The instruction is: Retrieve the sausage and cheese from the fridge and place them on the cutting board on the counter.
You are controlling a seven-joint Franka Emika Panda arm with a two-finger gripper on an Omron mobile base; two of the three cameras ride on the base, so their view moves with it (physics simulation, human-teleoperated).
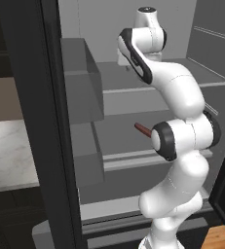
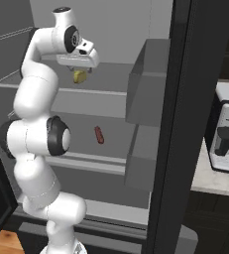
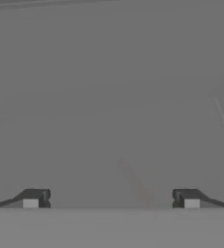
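Your fingers (image 3: 31,199) are wide apart and hold nothing. The cheese (image 2: 79,76) lies on the upper fridge (image 2: 111,94) shelf directly under the gripper (image 2: 76,68); the sausage (image 2: 99,134) waits one shelf lower.

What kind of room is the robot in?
Most likely a kitchen. The arm reaches into an open fridge that holds cheese and a sausage. Beside it there is a marble counter and what looks like a coffee machine.
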